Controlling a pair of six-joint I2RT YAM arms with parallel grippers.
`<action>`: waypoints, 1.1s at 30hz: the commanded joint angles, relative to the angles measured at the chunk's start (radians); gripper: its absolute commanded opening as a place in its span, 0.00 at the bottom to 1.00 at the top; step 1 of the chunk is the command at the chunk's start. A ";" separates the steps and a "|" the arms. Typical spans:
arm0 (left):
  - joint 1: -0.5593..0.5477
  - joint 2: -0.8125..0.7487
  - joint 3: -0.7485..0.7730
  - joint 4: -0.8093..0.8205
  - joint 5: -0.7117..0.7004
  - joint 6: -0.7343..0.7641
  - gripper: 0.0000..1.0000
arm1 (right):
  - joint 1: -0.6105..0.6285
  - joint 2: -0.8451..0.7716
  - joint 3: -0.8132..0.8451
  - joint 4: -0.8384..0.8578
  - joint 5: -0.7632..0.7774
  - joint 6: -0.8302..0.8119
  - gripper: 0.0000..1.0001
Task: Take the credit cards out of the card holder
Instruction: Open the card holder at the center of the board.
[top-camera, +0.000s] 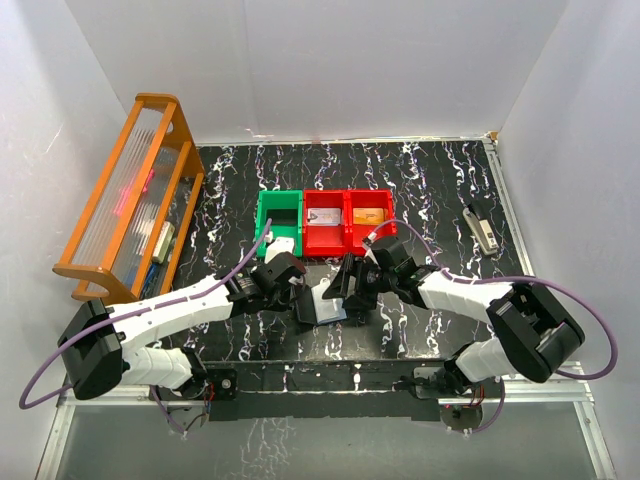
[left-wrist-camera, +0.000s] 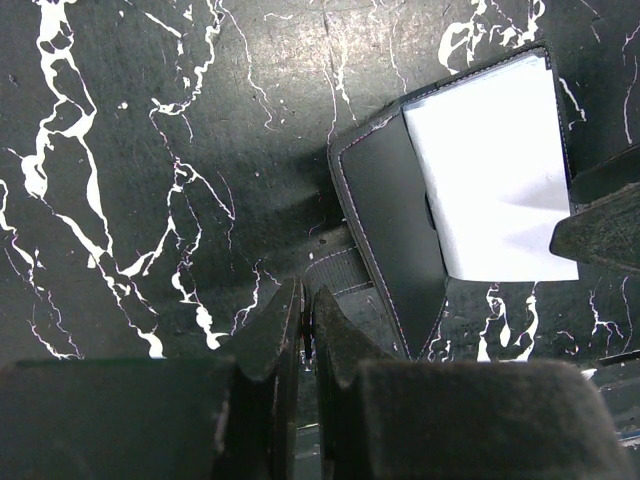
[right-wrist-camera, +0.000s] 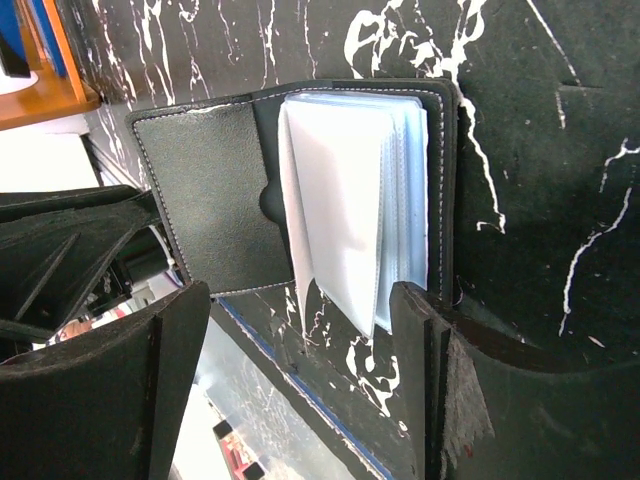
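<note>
The card holder (top-camera: 322, 302) lies open near the table's front edge, between my two grippers. It is dark outside (right-wrist-camera: 205, 200), with a stack of light-blue sleeves (right-wrist-camera: 355, 200) fanned up from its right half. No credit cards show in the sleeves. My left gripper (left-wrist-camera: 305, 298) is shut, its tips pinching the holder's closure strap (left-wrist-camera: 345, 270) beside the raised dark cover (left-wrist-camera: 395, 230). My right gripper (right-wrist-camera: 300, 325) stands open in front of the sleeves' near edge, its fingers (right-wrist-camera: 430, 345) apart and nothing between them.
A green bin (top-camera: 263, 218) and two red bins (top-camera: 345, 240) stand behind the holder; a pale flat piece (top-camera: 325, 217) and an orange flat piece (top-camera: 370, 215) lie in the red ones. An orange rack (top-camera: 130, 190) fills the left. A small grey device (top-camera: 482, 230) lies at right.
</note>
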 joint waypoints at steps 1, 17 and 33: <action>0.003 -0.011 -0.015 -0.020 -0.008 0.009 0.00 | 0.002 -0.011 0.021 0.020 0.006 0.000 0.71; 0.002 0.012 -0.010 0.004 0.006 0.016 0.00 | 0.040 0.059 0.010 0.214 -0.072 0.090 0.64; 0.017 -0.023 -0.127 0.086 0.055 -0.091 0.00 | 0.126 0.182 0.152 0.266 -0.135 0.063 0.66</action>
